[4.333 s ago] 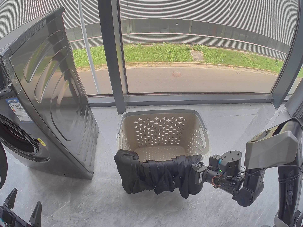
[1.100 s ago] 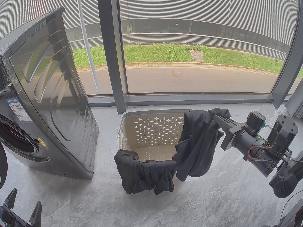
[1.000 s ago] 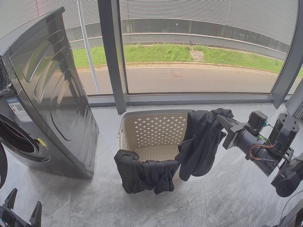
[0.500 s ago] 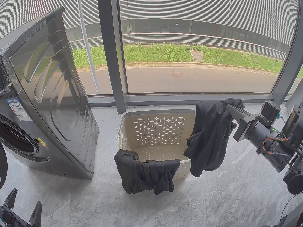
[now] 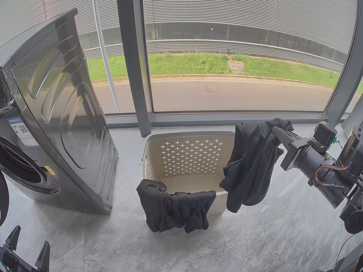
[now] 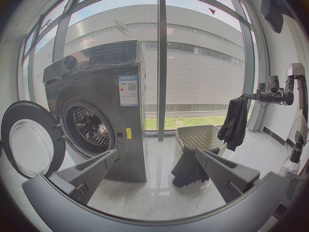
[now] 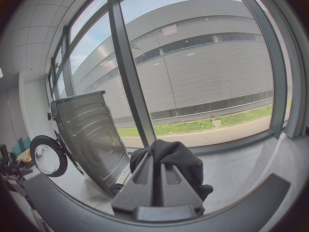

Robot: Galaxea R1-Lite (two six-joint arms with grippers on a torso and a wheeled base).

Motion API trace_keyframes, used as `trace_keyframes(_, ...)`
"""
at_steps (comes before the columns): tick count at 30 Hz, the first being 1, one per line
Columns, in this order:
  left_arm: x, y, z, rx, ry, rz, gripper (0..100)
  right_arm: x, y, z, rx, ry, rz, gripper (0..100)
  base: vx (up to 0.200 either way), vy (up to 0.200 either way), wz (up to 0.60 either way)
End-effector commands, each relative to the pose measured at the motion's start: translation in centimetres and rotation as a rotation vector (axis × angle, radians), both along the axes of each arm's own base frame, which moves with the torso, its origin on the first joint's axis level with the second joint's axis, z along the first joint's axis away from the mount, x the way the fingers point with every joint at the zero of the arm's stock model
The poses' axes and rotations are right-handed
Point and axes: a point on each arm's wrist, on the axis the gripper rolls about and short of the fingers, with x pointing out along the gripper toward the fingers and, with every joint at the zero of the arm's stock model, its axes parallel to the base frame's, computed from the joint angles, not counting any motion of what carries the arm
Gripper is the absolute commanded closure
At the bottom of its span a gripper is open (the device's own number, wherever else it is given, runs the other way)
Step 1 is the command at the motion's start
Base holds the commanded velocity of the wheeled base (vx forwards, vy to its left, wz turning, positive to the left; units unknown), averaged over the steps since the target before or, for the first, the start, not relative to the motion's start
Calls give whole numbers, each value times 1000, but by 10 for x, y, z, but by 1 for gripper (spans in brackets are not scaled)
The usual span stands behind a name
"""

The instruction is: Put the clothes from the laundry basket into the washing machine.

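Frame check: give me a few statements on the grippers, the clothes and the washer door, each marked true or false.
1. The right gripper is shut on a black garment. True.
2. The washer is closed. False: the door of the washer stands open.
3. A second garment hangs over the near rim of the basket. True.
4. The left arm is carrying cloth. False: the left gripper is open and empty.
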Motion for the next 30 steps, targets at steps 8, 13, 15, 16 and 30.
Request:
trace_keyframes(8,0,0,-5,0,0,0,0,0,-2,-6,-12,22,-17,100,0,0,0)
trace_keyframes(13,0,0,-5,-5,1,12,0,0,-3,-11,-21,36,-20,100,0,0,0)
trace_keyframes(15,0,0,-5,-8,1,14,0,0,-3,-12,-22,37,-19,100,0,0,0)
trace_keyframes(16,0,0,-5,-16,1,14,0,0,-2,-12,-22,37,-17,100,0,0,0)
trace_keyframes(30,0,0,-5,-28,1,14,0,-2,-9,-20,-43,71,-39,100,-129,0,0)
